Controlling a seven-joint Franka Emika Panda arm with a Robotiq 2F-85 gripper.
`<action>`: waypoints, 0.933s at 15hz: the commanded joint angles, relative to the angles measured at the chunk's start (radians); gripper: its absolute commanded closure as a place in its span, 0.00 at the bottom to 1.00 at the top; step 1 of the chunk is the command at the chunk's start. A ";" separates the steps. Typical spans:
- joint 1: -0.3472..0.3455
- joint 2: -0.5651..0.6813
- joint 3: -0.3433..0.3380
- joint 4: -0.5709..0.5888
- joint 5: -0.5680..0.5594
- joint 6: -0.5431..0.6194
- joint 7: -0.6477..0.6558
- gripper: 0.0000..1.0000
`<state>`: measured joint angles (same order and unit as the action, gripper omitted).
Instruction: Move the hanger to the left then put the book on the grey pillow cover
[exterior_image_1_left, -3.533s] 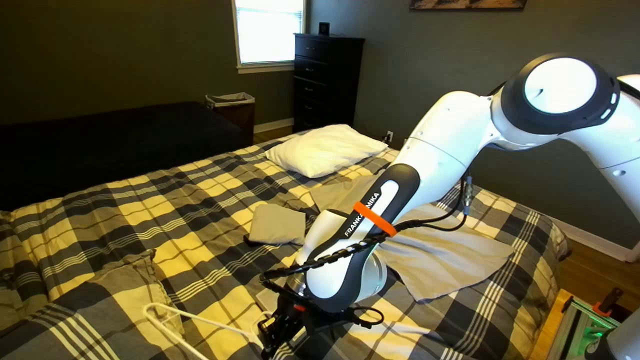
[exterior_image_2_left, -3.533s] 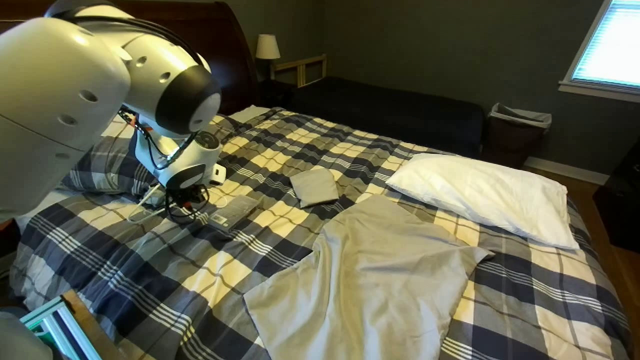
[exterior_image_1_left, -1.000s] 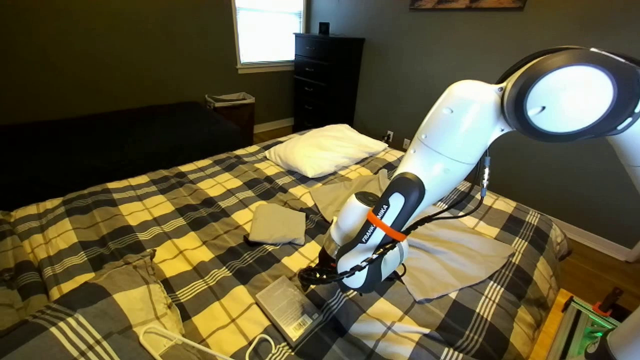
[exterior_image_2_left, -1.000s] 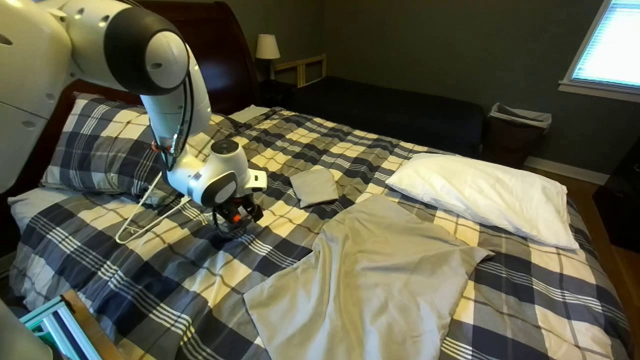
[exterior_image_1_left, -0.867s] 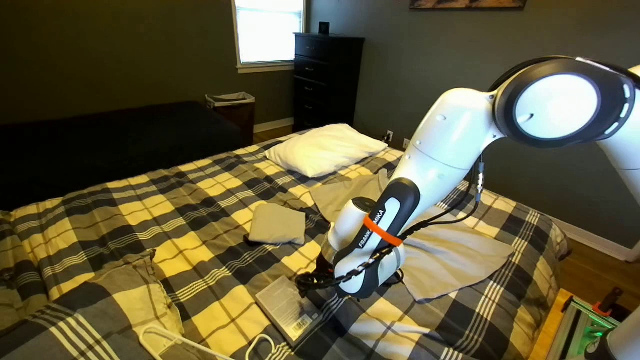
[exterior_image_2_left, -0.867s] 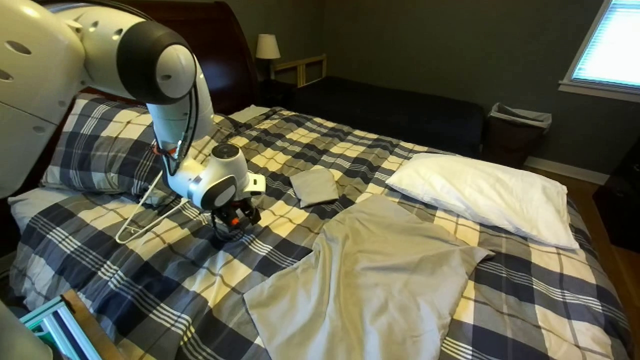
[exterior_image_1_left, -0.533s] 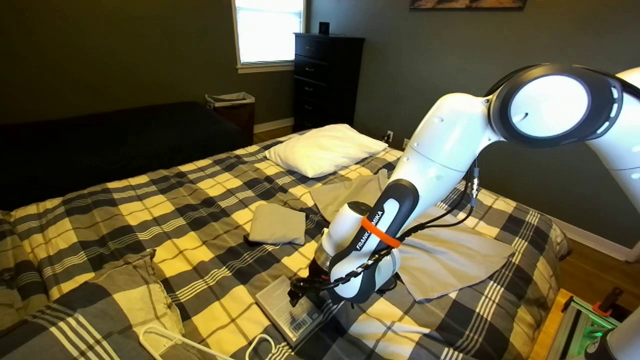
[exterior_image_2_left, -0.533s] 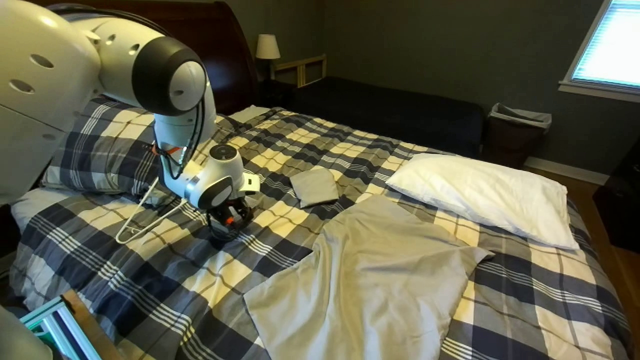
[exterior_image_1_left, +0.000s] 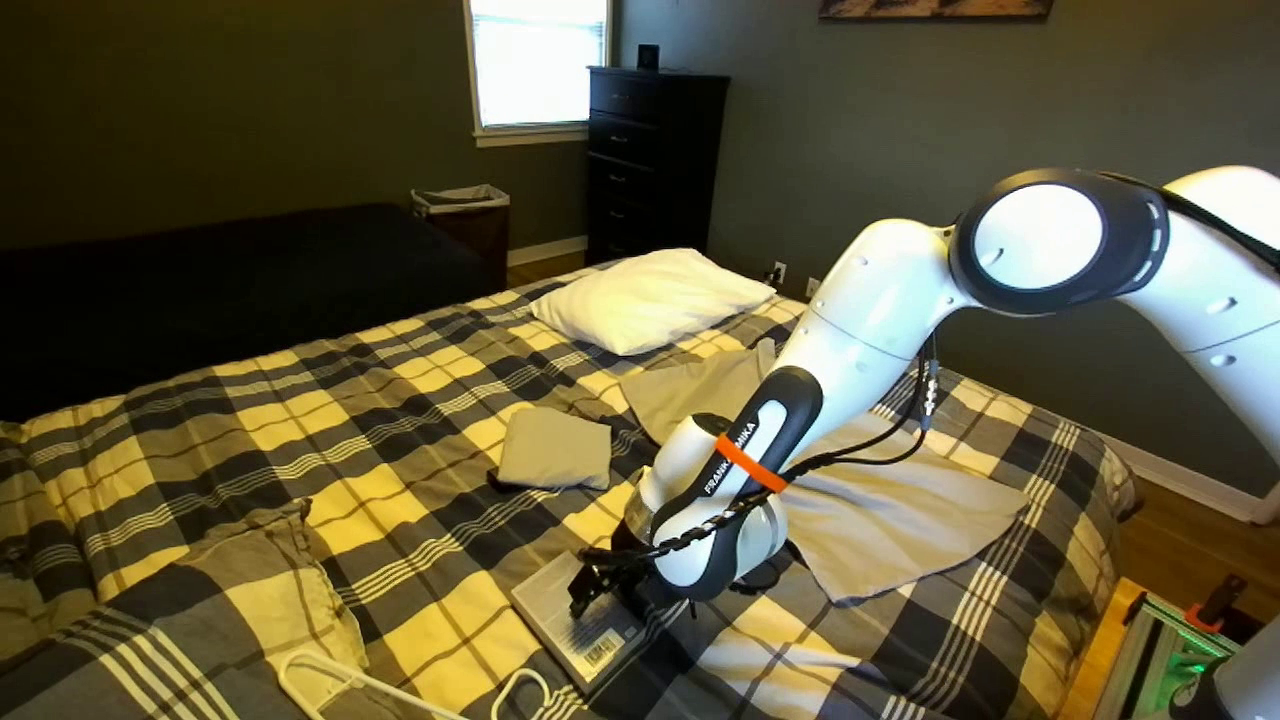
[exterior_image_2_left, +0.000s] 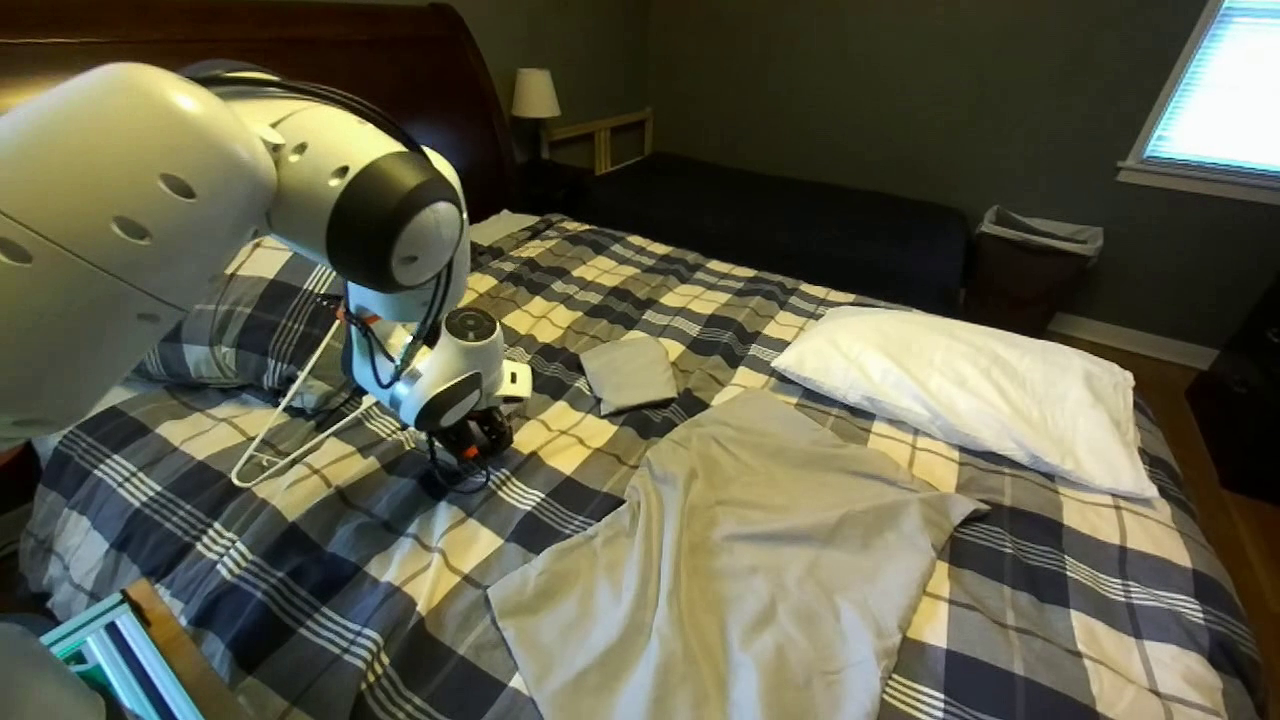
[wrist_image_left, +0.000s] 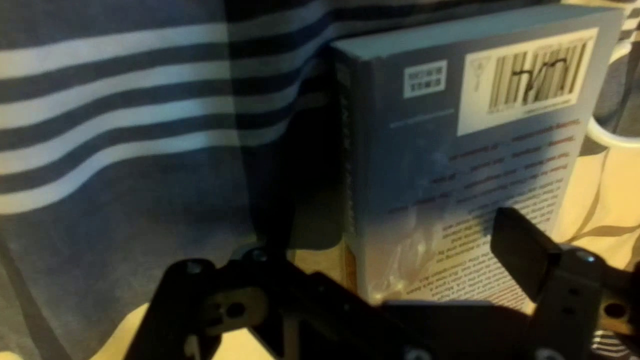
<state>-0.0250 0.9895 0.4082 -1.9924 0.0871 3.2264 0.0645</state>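
End effector (wrist_image_left: 391, 227) spread wide abv. book (wrist_image_left: 430, 135); hanger (exterior_image_1_left: 368, 682) nr. book, pillow cover (exterior_image_2_left: 740, 545) apart.

White, rounded arm (exterior_image_1_left: 880, 290) with black trim (exterior_image_1_left: 805, 388)

Orange band (exterior_image_1_left: 750, 463) between the letters (exterior_image_1_left: 714, 480) FRANK and MIKA; black twisted cable (exterior_image_1_left: 740, 507); round white joint cap (exterior_image_1_left: 1040, 238); round recesses (exterior_image_2_left: 131, 229) pit the arm at left in an exterior view; black gripper (wrist_image_left: 390, 220) with silvery screws (wrist_image_left: 585, 256).

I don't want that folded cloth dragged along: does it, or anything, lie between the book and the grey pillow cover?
Nothing visible: only plaid bedspread shows between the book and the grey pillow cover, though the arm hides part of that stretch. The folded cloth lies off to one side.
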 joint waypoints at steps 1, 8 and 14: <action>-0.087 0.096 0.074 0.076 -0.042 -0.035 -0.047 0.27; -0.175 0.095 0.177 0.045 -0.093 -0.031 -0.120 0.67; -0.155 -0.004 0.173 -0.032 -0.077 -0.038 -0.099 0.91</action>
<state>-0.2103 1.0430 0.5915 -1.9844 0.0081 3.2133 -0.0611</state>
